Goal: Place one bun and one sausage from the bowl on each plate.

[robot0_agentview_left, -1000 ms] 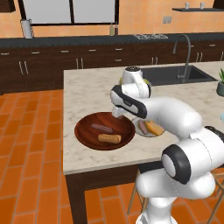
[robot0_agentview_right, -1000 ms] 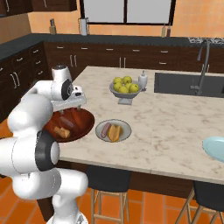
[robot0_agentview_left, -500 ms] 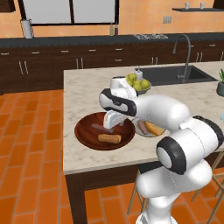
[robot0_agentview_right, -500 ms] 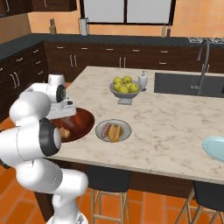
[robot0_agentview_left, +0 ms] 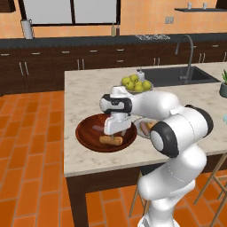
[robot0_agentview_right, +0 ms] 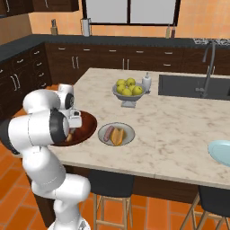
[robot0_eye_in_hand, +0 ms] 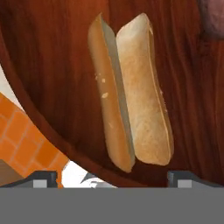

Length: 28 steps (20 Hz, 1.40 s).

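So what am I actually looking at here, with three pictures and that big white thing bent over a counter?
The white thing is a robot arm on a base that can drive, in a computer-rendered kitchen. Two pictures come from cameras riding on the base, behind the arm to its left and its right, so they show one scene from two sides. The third comes from a camera on the hand, looking along the jaws.

On the marble counter sits a wide dark wooden bowl with a tan bun in it, split lengthwise. Beside it a small grey plate already carries an orange-yellow bun and a pinkish sausage. Further back stands a fruit bowl of yellow-green apples, and a pale blue plate lies at the far end.

The gripper hangs over the tan bun, jaws wide open, holding nothing.
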### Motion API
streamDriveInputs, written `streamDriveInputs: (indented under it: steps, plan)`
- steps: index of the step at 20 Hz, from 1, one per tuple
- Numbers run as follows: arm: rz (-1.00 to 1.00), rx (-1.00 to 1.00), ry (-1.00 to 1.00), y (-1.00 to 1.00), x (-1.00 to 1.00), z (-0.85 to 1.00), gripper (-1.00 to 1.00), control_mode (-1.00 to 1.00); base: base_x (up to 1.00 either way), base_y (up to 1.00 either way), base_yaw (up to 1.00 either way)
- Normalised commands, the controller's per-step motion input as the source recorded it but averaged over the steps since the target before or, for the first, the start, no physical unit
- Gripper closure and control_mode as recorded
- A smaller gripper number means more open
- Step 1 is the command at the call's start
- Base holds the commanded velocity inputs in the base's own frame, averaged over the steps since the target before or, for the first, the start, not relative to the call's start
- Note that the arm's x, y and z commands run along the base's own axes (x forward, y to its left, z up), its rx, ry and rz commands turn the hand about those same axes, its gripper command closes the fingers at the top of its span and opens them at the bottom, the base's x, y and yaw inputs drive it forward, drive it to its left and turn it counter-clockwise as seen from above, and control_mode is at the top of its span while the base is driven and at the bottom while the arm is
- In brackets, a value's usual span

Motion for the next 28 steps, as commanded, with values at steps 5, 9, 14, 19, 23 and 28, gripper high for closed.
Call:
streamDriveInputs:
  steps: [5,9,14,19,23,28]
  plan:
    - [-0.07,0.00,0.00,0.06,0.26,-0.42,-1.00,-1.00,0.00,0.00,0.00]
    - [-0.05,0.00,0.00,-0.02,0.09,-0.26,-1.00,-1.00,0.00,0.00,0.00]
    - [-0.02,0.00,0.00,0.25,0.00,-0.20,-1.00,-1.00,0.00,0.00,0.00]
    - [-0.04,0.00,-0.05,0.11,0.00,-0.02,-1.00,-1.00,0.00,0.00,0.00]
    - [0.00,0.00,-0.12,0.02,0.00,-0.03,-1.00,-1.00,0.00,0.00,0.00]
    - [-0.03,0.00,0.00,0.19,-0.18,-0.17,1.00,-1.00,0.00,0.00,0.00]
